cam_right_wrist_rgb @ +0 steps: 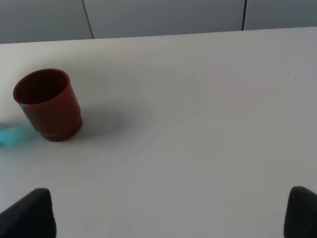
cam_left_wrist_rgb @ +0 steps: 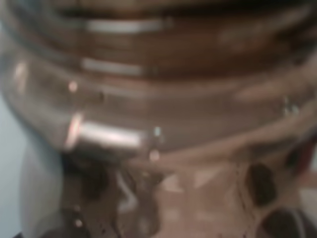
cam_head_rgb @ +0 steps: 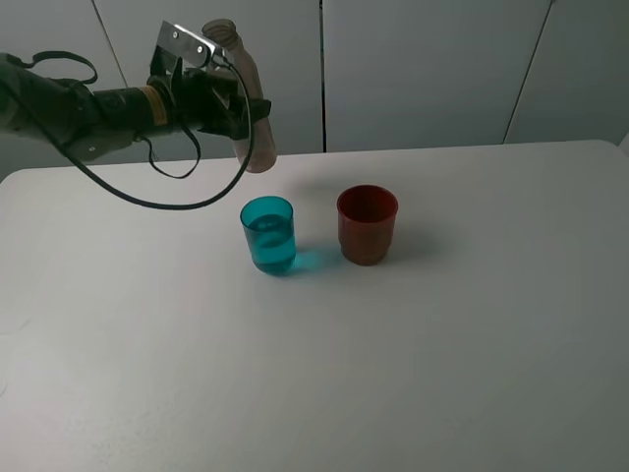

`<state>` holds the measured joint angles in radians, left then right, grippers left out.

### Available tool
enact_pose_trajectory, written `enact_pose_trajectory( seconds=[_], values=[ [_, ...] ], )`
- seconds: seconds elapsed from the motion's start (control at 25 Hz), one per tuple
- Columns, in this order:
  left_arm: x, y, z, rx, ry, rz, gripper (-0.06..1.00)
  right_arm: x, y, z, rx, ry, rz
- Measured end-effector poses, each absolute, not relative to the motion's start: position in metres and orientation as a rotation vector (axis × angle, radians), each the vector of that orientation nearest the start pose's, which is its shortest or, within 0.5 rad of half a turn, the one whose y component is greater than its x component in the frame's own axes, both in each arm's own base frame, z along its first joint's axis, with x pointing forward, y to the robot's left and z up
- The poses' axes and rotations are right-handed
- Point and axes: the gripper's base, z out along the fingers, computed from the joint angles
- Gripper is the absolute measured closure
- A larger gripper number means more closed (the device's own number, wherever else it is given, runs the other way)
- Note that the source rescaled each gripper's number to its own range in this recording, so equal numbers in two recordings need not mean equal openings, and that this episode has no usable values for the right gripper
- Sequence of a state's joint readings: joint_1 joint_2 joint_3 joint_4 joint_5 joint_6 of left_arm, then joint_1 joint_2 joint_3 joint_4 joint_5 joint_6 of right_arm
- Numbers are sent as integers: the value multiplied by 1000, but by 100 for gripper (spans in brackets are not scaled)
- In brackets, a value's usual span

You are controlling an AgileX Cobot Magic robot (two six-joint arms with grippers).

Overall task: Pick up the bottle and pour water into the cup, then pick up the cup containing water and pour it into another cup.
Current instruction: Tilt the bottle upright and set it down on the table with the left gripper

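My left gripper (cam_head_rgb: 234, 101) is shut on the bottle (cam_head_rgb: 257, 147) and holds it above the table's far left, nearly upright, with its open neck leaning a little to the left. In the left wrist view the bottle (cam_left_wrist_rgb: 158, 99) is a brownish blur that fills the frame. The teal cup (cam_head_rgb: 268, 234) stands on the table below and to the right of the bottle, with water in it. The red cup (cam_head_rgb: 367, 224) (cam_right_wrist_rgb: 48, 104) stands just to the right of the teal one. My right gripper (cam_right_wrist_rgb: 166, 215) hangs open over bare table, well away from the red cup.
The white table (cam_head_rgb: 442, 344) stretches wide around both cups. A grey panelled wall (cam_head_rgb: 423, 69) runs behind its far edge. A black cable (cam_head_rgb: 147, 202) loops down from the left arm.
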<state>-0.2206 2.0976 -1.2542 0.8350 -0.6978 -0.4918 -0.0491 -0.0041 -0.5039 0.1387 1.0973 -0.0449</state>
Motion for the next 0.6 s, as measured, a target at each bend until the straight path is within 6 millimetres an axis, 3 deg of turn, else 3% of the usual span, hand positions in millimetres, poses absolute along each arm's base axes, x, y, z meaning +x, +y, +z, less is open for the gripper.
enact_pose_trajectory(
  seconds=[0.6],
  values=[
    [456,-140,134,628,1814,-450,94,-7,12,276,-6,2067,109]
  ],
)
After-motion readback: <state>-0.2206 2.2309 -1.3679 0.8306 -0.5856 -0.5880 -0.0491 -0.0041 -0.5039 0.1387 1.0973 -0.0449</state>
